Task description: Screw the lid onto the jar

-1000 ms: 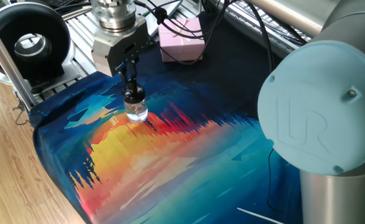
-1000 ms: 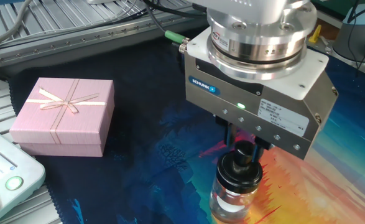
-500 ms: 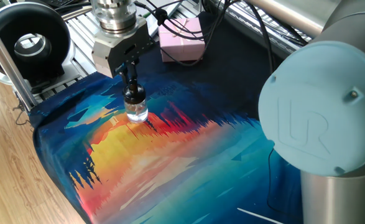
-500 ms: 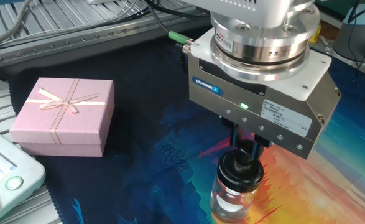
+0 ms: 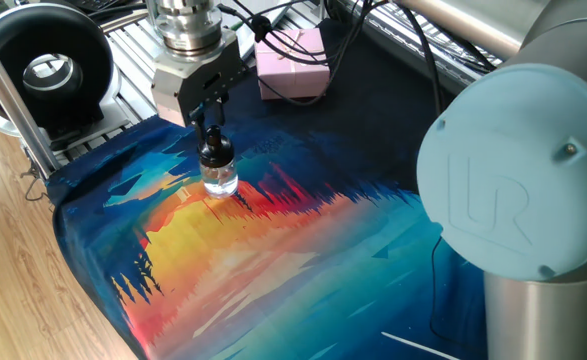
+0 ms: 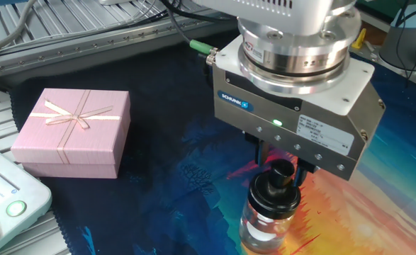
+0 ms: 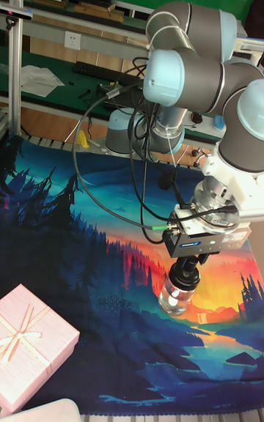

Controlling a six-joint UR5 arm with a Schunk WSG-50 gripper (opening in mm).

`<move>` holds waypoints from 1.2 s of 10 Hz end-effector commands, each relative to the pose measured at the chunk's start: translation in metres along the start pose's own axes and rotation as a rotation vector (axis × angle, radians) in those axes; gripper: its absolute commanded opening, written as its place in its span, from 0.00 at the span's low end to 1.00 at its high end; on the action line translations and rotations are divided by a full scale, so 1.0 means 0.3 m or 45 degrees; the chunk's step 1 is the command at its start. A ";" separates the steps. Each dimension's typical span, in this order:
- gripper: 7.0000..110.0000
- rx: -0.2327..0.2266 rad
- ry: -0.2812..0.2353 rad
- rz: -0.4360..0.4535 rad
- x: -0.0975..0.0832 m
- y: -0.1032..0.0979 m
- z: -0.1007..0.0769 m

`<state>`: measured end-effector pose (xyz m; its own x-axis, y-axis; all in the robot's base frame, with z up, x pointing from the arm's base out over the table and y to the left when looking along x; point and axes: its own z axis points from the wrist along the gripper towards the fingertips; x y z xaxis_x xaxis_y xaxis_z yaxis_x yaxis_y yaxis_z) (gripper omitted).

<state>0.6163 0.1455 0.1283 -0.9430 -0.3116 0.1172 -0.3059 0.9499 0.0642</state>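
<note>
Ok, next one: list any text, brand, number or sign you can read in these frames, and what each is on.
"SCHUNK": white letters on a blue label on the pincer body.
"UR": embossed logo on the arm's pale blue joint cap.
White sticker on the pincer body's front face: small print, too small to read.
Pink gift box, jar, lid: no text visible.
</note>
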 end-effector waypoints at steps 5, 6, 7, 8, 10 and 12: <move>0.36 -0.015 0.002 0.021 -0.002 0.020 -0.019; 0.36 -0.014 0.000 0.025 -0.005 0.020 -0.017; 0.36 -0.004 0.001 0.030 -0.005 0.013 -0.013; 0.36 0.002 -0.001 0.035 -0.006 0.006 -0.003; 0.36 -0.003 -0.017 0.043 -0.011 0.013 -0.005; 0.15 -0.001 -0.010 0.001 0.003 0.021 -0.015</move>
<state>0.6170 0.1474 0.1299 -0.9507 -0.2886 0.1133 -0.2844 0.9573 0.0523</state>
